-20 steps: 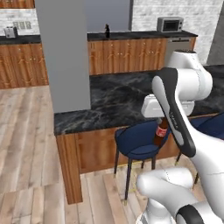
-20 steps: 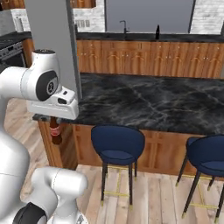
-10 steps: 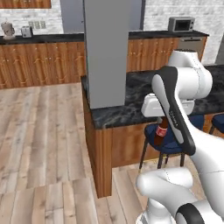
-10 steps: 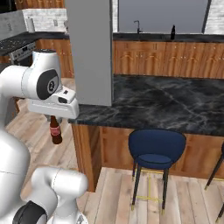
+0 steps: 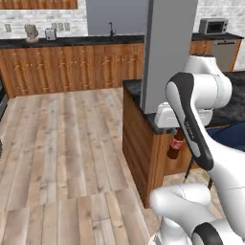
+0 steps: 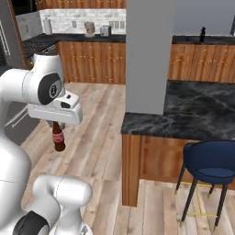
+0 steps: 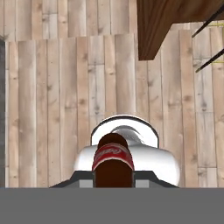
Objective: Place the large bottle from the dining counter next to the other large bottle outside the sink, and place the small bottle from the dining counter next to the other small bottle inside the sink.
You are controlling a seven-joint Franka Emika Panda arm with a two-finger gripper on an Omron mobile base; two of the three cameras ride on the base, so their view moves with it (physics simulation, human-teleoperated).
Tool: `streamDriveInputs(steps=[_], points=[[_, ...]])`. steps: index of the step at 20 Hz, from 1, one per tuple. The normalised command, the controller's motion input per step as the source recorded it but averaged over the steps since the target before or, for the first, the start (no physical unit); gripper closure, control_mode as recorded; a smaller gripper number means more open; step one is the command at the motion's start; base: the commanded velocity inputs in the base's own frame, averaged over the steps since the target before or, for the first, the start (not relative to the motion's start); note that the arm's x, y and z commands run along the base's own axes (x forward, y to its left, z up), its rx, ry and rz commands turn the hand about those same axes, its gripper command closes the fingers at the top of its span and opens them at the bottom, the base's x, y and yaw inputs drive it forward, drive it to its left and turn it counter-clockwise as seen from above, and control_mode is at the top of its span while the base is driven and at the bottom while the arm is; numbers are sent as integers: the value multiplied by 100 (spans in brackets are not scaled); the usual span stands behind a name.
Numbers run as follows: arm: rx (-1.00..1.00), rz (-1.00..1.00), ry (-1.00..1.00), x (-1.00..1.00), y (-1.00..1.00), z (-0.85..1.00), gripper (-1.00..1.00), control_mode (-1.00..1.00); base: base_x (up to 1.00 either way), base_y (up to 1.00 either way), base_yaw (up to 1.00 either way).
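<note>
My gripper (image 5: pixel 178 132) is shut on the neck of the small bottle (image 5: pixel 175 145), a slim brown one with a red label. The bottle hangs upright above the wooden floor, off the end of the dining counter (image 5: pixel 135 86). From the right side the gripper (image 6: pixel 56 124) and the small bottle (image 6: pixel 58 137) hang well left of the dining counter (image 6: pixel 197 110). In the hand view the small bottle (image 7: pixel 112 158) sits between the fingers, over the robot's white base. A dark curved tap (image 5: pixel 111 28) stands on the far counter. The large bottle stands on the far counter, seen from the right side.
A grey pillar (image 5: pixel 170 52) rises from the end of the dining counter. A blue stool (image 6: pixel 209 164) stands under the counter's near side. Wooden cabinets (image 5: pixel 72 67) line the far wall, with a microwave (image 5: pixel 213 25) at the right. Open wooden floor (image 5: pixel 72 143) lies to the left.
The whole picture has shifted: the base has moved, and the counter and pillar have slid to the right of both base views. The small bottle stays held in the shut gripper.
</note>
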Motion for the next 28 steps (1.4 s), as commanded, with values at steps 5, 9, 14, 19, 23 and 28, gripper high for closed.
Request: streamDriveInputs(steps=[5,9,14,19,23,28], points=[[0,0,0,0,0,0,100,100,59,62,0],[0,0,0,0,0,0,100,100,98,35,0],[0,0,0,0,0,0,100,100,100,4,0],[0,0,0,0,0,0,100,100,100,25,0],[0,0,0,0,0,0,100,100,93,29,0],[0,0,0,0,0,0,100,100,88,38,0]])
